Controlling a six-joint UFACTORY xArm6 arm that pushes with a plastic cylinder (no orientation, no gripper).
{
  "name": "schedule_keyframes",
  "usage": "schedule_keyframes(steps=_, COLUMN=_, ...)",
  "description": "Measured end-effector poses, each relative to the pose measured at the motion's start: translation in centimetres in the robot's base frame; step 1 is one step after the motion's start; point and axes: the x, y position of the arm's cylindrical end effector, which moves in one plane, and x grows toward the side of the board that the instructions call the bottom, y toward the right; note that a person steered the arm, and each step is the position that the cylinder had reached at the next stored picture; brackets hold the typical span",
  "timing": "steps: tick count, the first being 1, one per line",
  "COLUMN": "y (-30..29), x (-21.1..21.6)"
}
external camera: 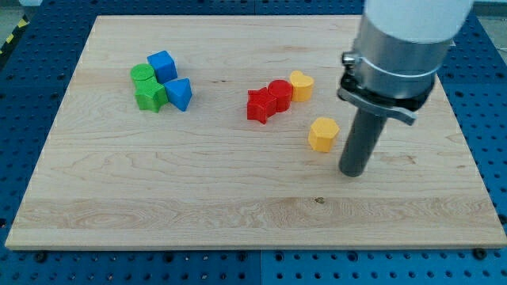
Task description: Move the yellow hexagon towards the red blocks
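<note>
No pincer on this arm; it ends in a dark rod, so there is nothing to open, close or hold. My tip [353, 172] rests on the worktop [158, 190], right of centre in the view. Yellow hexagon [322, 134] sits just to the tip's left and a little toward the view's top, near the rod but with a sliver of bare wood between them; not touching. Up and left from the hexagon, the red group: a red star-like block [259, 105] and a red cylinder [278, 94], the two pressed together. A yellow heart [300, 85] sits against the cylinder's right side, toward the view's top. The hexagon lies apart from this cluster, below and to its right, with a clear gap of wood between. Far across at the view's upper left, a second cluster: blue cube [162, 65] at top, green cylinder [142, 75] beside it on the left, green star-like block [149, 96] below that, and a blue triangle [180, 93] on the right side, all touching or nearly so. The arm's grey housing [400, 47] hangs above the rod at the view's upper right. Around the worktop, a blue perforated base [32, 71].
</note>
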Motion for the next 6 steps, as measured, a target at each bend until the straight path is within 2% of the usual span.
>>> schedule_keyframes(steps=2, y=-0.2, x=-2.0)
schedule_keyframes(steps=4, y=-5.6, x=-4.9)
schedule_keyframes(steps=6, y=-7.9, x=-5.6)
